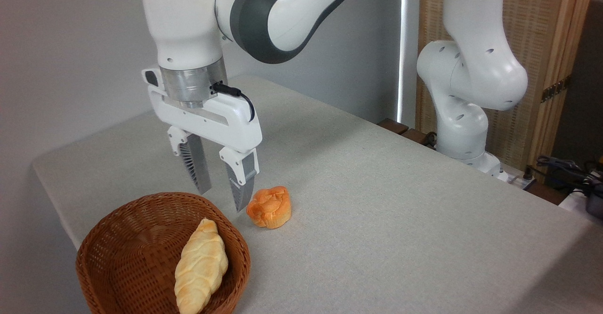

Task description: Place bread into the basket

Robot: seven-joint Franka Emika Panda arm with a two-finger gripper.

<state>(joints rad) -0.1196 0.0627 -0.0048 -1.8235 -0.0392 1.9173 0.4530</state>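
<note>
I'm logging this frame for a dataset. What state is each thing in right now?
gripper: open, empty, above the table beside the bun
orange bun: on the table, outside the basket
basket: upright, holding the braided loaf
braided loaf: lying in the basket
table: covered with grey cloth

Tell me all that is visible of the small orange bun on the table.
The orange bun is small and round, with a knotted, lumpy top and paler, ridged sides. It looks like soft baked bread or a foam copy; I cannot tell which. It sits upright and whole on the grey table, just right of the wicker basket, outside it. The open hand hangs close at its left, seemingly not touching.
</note>
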